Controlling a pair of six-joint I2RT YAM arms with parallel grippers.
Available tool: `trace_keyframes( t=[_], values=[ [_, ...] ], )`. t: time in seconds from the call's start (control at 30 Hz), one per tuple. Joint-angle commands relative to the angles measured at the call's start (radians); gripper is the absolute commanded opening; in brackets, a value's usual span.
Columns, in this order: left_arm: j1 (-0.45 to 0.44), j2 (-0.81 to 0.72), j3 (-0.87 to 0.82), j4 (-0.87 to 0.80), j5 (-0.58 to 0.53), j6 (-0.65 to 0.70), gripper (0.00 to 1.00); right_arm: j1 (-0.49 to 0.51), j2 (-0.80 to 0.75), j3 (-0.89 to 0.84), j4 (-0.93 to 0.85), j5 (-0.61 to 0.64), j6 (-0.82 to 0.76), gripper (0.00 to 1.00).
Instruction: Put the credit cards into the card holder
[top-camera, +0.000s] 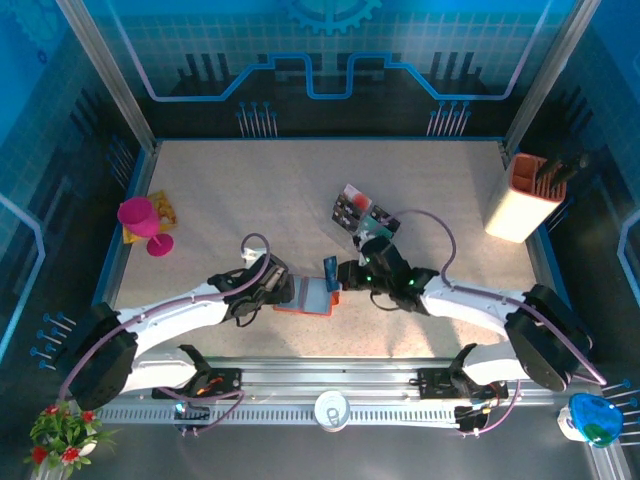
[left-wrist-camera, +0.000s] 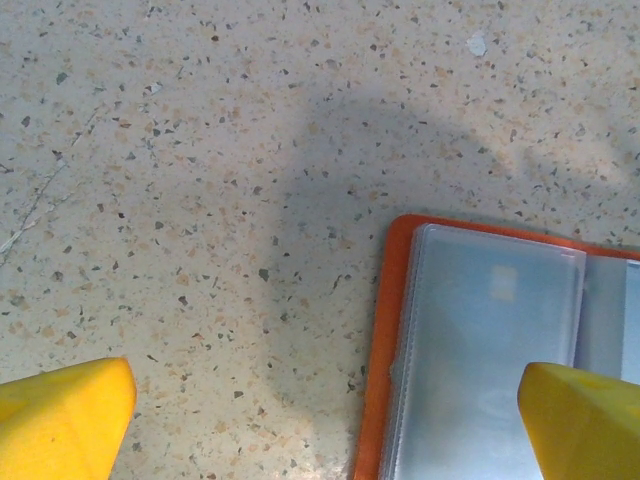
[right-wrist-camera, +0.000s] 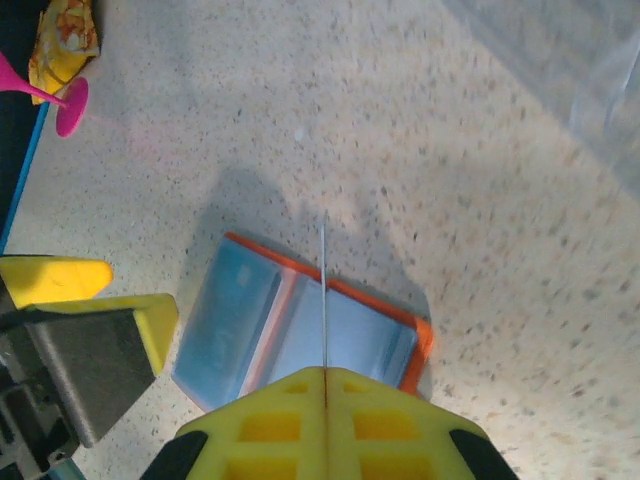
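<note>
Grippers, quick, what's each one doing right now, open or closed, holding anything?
Left gripper: open, holding nothing.
Right gripper: closed on a credit card, above the card holder.

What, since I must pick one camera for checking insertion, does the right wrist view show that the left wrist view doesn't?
Right wrist, not left: a credit card edge-on in the shut right fingers over the card holder, plus a pink goblet. Left wrist, not right: a white fleck on the table. Both: that open holder, the spread left fingers, the table.

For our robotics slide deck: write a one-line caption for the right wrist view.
Right gripper pinches a card edge-on over the open orange card holder.
</note>
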Motion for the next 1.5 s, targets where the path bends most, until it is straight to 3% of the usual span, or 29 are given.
trace_keyframes(
  t=[0.0,0.27,0.57,1.13,1.47],
  values=[
    [0.007,0.021,0.022,-0.034,-0.009,0.017,0.99,0.049,0.029,-0.066,0.405,0.075,0.197,0.00],
    [0.008,0.061,-0.001,-0.027,-0.005,-0.017,0.99,0.125,0.134,-0.154,0.638,0.204,0.295,0.00],
    [0.007,0.100,-0.014,-0.061,-0.016,-0.078,0.99,0.173,0.285,-0.183,0.827,0.254,0.354,0.00],
    [0.007,0.040,-0.067,-0.049,-0.003,-0.115,0.99,0.193,0.406,-0.184,0.899,0.263,0.394,0.00],
    [0.008,0.044,-0.073,-0.039,-0.001,-0.115,0.99,0.199,0.407,-0.166,0.838,0.244,0.398,0.00]
  ],
)
